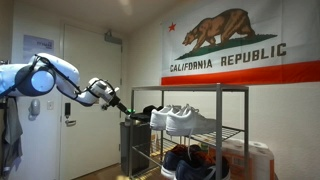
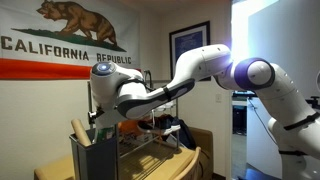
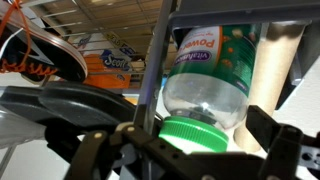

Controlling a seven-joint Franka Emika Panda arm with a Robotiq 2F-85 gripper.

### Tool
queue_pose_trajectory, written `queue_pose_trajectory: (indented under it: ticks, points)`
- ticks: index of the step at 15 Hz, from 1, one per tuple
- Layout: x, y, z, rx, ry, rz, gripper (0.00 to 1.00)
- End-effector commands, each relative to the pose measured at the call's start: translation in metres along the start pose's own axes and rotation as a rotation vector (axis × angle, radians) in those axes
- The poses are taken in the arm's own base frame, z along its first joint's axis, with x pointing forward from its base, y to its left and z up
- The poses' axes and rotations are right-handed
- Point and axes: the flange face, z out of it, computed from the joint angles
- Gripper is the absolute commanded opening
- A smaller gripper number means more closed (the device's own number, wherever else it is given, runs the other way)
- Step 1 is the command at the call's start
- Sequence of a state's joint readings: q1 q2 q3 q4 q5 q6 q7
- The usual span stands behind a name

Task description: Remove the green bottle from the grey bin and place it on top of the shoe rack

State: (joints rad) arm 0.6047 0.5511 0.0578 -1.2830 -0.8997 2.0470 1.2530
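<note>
A small green bottle [image 3: 205, 85] of clear plastic, with a green screw cap and a green printed label, fills the centre of the wrist view, cap end nearest the camera. It lies just beside a tan cardboard tube [image 3: 282, 60], and a thin grey metal bar crosses in front of its left edge. The robot's black hand [image 3: 190, 152] is spread wide, one finger on each side of the cap, not pinching it. In both exterior views the hand [image 1: 118, 103] [image 2: 97, 125] hangs at the open top of a tall narrow dark grey bin [image 1: 132, 146] [image 2: 88, 160]; the bottle itself can just be made out there. The bin stands just beside a grey metal-tube shoe rack [image 1: 246, 130] holding white sneakers [image 1: 185, 120]. A California Republic flag [image 1: 240, 40] hangs on the wall behind.
</note>
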Motion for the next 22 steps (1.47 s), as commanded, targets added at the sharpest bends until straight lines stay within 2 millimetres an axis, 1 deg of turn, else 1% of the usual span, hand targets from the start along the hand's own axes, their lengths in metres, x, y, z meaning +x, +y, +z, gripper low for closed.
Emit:
queue_pose_trajectory:
  ticks: [1,6,13,19,22]
  points:
    - [0.001,0.009,0.001,-0.009,0.026,0.034,1.00]
    - [0.003,0.007,0.000,0.007,0.036,0.048,1.00]
    - [0.004,0.003,0.005,0.101,0.052,0.098,1.00]
    - [0.011,0.007,0.011,0.123,0.109,0.124,1.00]
    - [0.009,0.007,0.012,0.127,0.115,0.120,1.00]
